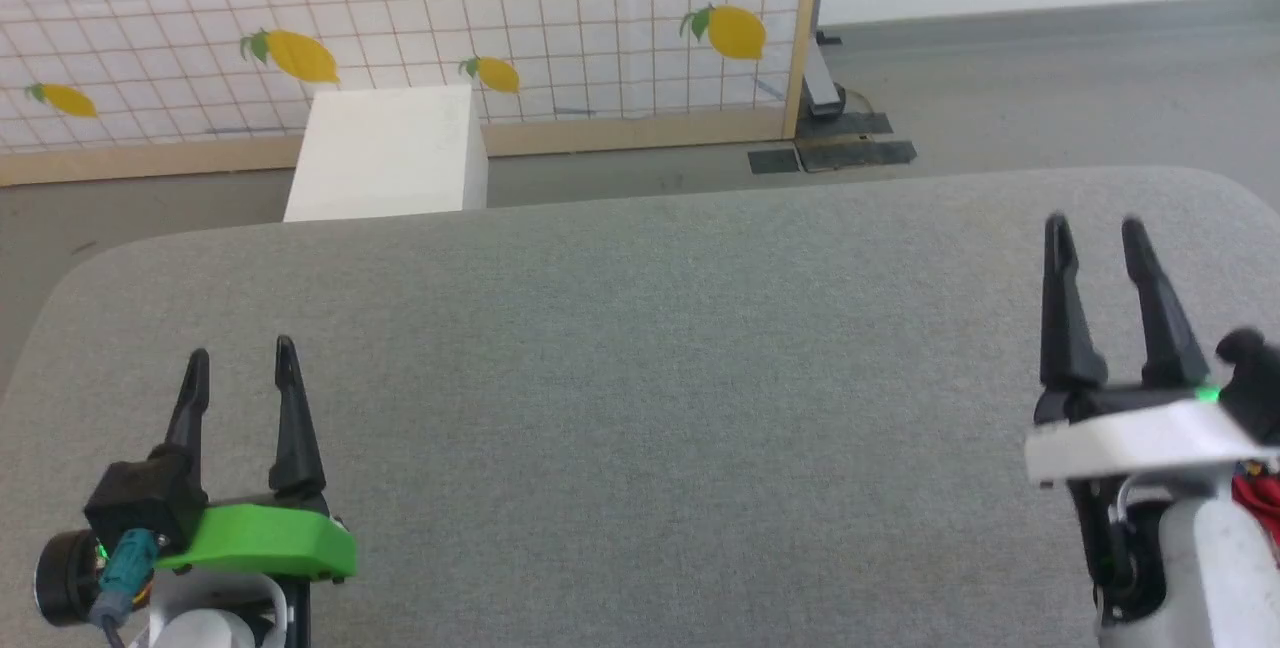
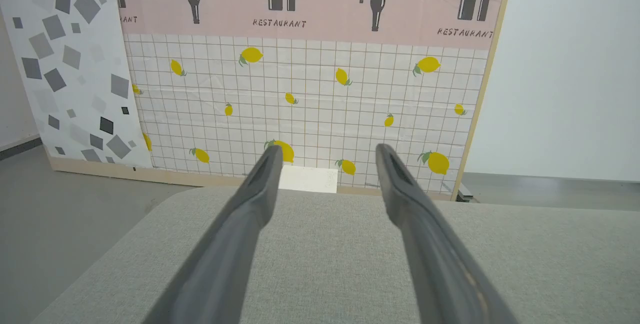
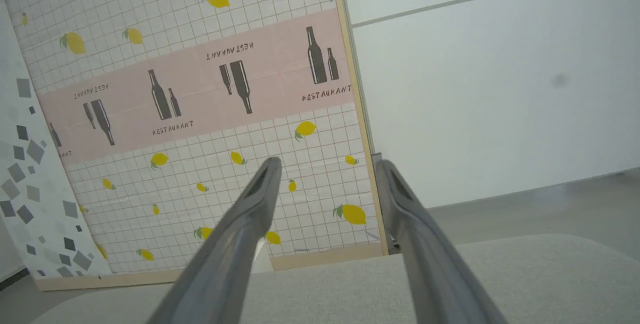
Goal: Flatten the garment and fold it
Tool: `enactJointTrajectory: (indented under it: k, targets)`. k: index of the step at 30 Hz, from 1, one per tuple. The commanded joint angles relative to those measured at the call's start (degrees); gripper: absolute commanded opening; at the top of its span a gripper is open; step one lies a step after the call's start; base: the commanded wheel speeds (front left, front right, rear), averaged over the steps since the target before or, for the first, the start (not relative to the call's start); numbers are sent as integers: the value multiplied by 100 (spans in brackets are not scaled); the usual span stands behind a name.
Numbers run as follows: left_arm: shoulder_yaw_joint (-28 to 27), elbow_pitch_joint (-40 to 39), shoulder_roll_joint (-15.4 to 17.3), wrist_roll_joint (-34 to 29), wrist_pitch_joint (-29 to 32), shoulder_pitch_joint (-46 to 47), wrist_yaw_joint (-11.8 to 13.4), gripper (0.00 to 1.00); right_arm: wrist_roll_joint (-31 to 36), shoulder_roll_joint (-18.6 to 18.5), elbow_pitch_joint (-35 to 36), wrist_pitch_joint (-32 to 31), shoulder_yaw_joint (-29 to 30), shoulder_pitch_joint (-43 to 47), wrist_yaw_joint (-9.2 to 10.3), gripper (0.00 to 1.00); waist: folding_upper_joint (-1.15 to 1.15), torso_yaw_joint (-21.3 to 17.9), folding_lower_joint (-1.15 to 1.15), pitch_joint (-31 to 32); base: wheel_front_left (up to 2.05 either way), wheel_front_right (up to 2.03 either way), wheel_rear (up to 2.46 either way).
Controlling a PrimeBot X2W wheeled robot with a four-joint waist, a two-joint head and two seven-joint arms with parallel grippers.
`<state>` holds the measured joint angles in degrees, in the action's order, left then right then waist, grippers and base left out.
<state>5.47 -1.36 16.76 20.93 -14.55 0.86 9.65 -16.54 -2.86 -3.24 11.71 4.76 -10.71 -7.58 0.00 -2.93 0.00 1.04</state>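
I cannot make out the garment for certain. The grey fabric-covered table [image 1: 640,378] lies bare between my arms. My left gripper [image 1: 242,351] stands open at the lower left above the cloth, nothing between its fingers. My right gripper [image 1: 1094,224] is open at the right, farther forward, also holding nothing. In the left wrist view the left gripper [image 2: 327,148] points over the table [image 2: 325,254] toward the far edge. In the right wrist view the right gripper [image 3: 327,161] is tilted up at the wall. A small red patch [image 1: 1260,503] shows beside my right wrist; I cannot tell what it is.
A white box [image 1: 390,153] stands on the floor just past the table's far edge. Behind it rises a lemon-patterned partition [image 1: 500,18] with a wooden frame. Dark floor plates [image 1: 830,156] lie at the partition's foot. The table's corners are rounded.
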Motion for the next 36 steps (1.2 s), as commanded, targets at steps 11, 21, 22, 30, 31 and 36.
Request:
enactJointTrajectory:
  k: [11,21,22,30,31,36]
  targets:
    - [289,635,-136,70,-14,-176,-184,100,395,-2,-346,310,-197,1031,9,100,0,303,0,257,0,0,0]
    - [381,1005,-177,201,-21,-236,-392,100,281,-2,-529,327,-129,1488,9,100,0,402,0,309,0,0,0]
    - [377,1022,-182,206,-24,-254,-397,100,266,-2,-573,327,-133,1507,9,100,0,405,0,313,0,0,0]
    - [390,1095,-225,192,5,-232,-404,0,258,-1,-674,293,-152,1503,0,0,0,419,0,346,0,0,0]
    - [391,1094,-227,188,12,-231,-405,0,262,0,-675,291,-151,1503,0,0,0,419,0,345,0,0,0]
    - [388,1084,-238,168,26,-226,-410,0,274,-1,-665,278,-146,1499,0,0,0,418,0,341,0,0,0]
